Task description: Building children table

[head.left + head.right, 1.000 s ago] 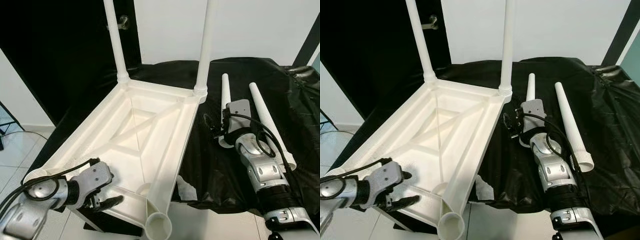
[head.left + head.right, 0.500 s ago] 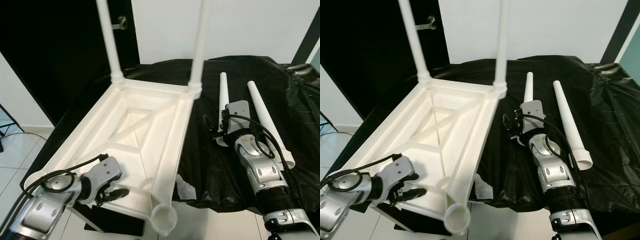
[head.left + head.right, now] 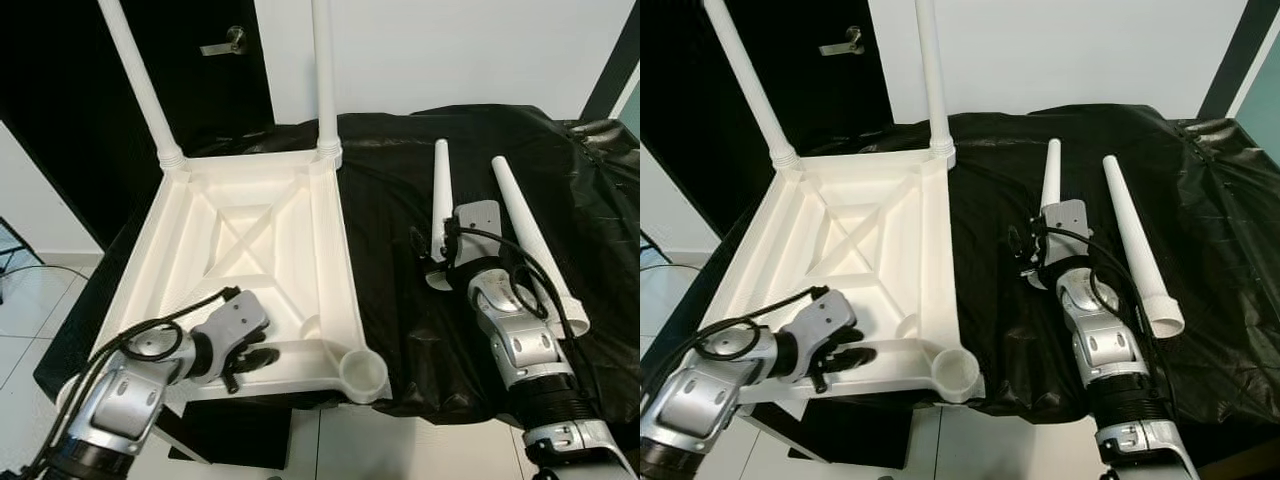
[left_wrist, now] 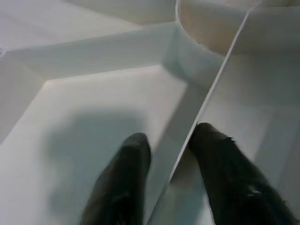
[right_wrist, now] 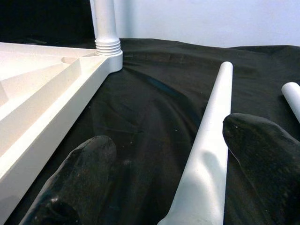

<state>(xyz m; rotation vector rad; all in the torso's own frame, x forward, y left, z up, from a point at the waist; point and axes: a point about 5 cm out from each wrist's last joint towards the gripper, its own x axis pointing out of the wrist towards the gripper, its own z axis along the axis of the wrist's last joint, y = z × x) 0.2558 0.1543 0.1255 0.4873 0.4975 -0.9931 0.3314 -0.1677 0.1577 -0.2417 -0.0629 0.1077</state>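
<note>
In the head views, a white tabletop (image 3: pixel 245 270) lies upside down on the left part of a surface draped in black cloth (image 3: pixel 400 200), with two fitted legs (image 3: pixel 140 85) standing up from its far corners. The left pincer (image 3: pixel 250 360) sits at the tabletop's near edge, next to an empty corner socket (image 3: pixel 362 372). Two loose legs (image 3: pixel 527 240) lie on the cloth to the right; the right pincer (image 3: pixel 432 262) is at the nearer one.

The left wrist view shows the left pincer's fingers (image 4: pixel 123 185) straddling a thin white rib, not closed on it.

The right wrist view shows the right pincer's fingers (image 5: pixel 77 178) spread wide on either side of the loose leg, released.
</note>
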